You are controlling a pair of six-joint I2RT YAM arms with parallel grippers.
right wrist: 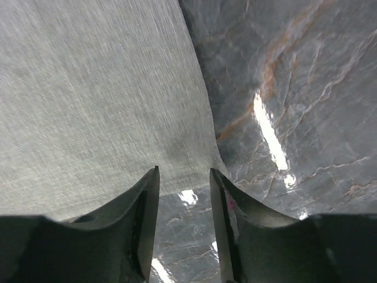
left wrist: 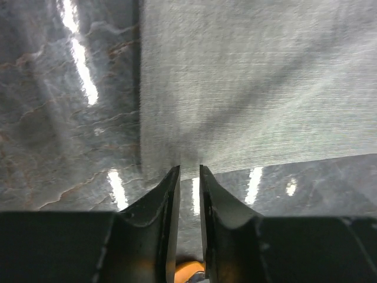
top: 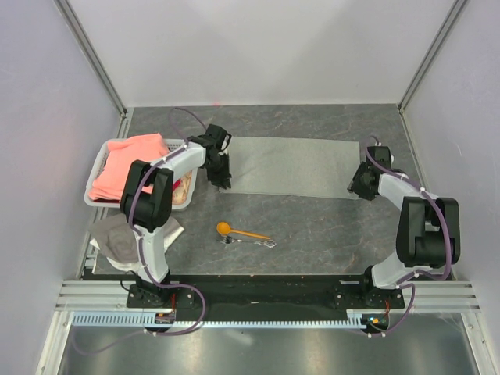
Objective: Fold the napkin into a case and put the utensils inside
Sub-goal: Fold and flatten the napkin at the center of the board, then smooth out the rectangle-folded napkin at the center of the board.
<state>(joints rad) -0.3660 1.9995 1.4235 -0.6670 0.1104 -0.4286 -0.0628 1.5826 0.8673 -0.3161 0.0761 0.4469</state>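
Left gripper [top: 223,181] [left wrist: 188,170] is slightly open, with bare table showing between its jaws. Its tips sit at the 8 o'clock corner of the plain light grey cloth napkin [top: 293,166] [left wrist: 247,88] and clamp nothing. The right gripper [top: 361,187] [right wrist: 184,171] is a little wider open at the napkin's [right wrist: 94,100] 4 o'clock corner, also holding nothing.

Nearest the arm bases, a crumpled whitish-grey rag [top: 117,238] lies at 8 o'clock on the dark marbled table [top: 328,226]. Just beyond it, around 6 o'clock from the napkin, the small orange plastic spoon [top: 238,231] and slim silvery metal fork [top: 258,242] lie side by side, loose on the table. Further back at 9 o'clock, a white plastic basket [top: 95,168] holds a salmon-pink cloth [top: 129,160]. Farthest back, the napkin lies flat as a wide oblong.
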